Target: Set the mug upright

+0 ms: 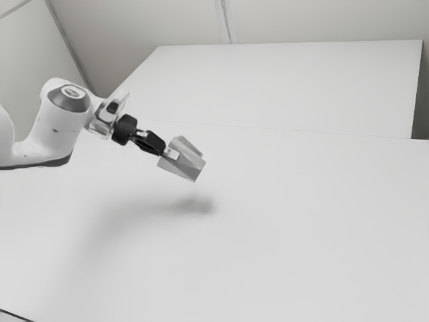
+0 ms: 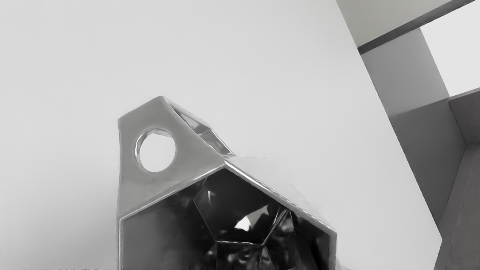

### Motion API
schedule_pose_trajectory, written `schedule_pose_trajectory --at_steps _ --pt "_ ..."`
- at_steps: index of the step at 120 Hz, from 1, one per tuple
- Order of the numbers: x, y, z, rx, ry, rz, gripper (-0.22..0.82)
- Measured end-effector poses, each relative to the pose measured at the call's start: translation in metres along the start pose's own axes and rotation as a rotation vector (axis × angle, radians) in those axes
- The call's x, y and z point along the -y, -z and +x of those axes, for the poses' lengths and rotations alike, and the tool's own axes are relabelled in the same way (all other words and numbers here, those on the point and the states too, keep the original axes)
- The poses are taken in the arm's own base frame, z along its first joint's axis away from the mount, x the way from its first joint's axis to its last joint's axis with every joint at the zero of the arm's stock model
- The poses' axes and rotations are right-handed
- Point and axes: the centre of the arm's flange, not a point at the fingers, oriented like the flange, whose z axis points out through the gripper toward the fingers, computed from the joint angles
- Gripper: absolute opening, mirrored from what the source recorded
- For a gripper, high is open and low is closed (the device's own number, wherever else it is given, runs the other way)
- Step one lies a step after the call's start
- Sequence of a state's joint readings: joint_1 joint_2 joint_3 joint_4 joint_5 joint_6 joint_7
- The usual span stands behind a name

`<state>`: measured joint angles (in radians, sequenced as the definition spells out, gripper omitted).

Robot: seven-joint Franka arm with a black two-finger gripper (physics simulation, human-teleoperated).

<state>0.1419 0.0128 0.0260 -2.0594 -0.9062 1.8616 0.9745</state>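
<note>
My gripper (image 1: 167, 153) is in the air above the table in the exterior view, shut on the mug. The faceted grey mug (image 1: 191, 165) hangs tilted from it, with its shadow on the tabletop below. In the wrist view the mug (image 2: 150, 193) shows its angular rim, dark glossy inside and a flat side part with a round hole. A dark finger of the gripper (image 2: 324, 253) reaches inside the mug near the wall, and a pale bit shows just outside that wall.
The broad white table (image 1: 288, 235) lies under the arm. A second white surface (image 1: 288, 87) stands beyond it in the exterior view, with pale walls behind. A dark-edged strip shows at the exterior view's lower left corner.
</note>
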Motion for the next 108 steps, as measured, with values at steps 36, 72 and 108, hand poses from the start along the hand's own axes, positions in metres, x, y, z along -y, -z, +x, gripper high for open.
schedule_pose_trajectory --at_steps 36,72,108 --pt "-0.082 0.007 0.006 0.339 -0.102 0.361 -0.18" --pt "-0.085 -0.017 -0.055 0.384 0.018 0.618 -0.18" --pt "-0.054 -0.036 -0.08 0.274 0.071 0.778 -0.18"
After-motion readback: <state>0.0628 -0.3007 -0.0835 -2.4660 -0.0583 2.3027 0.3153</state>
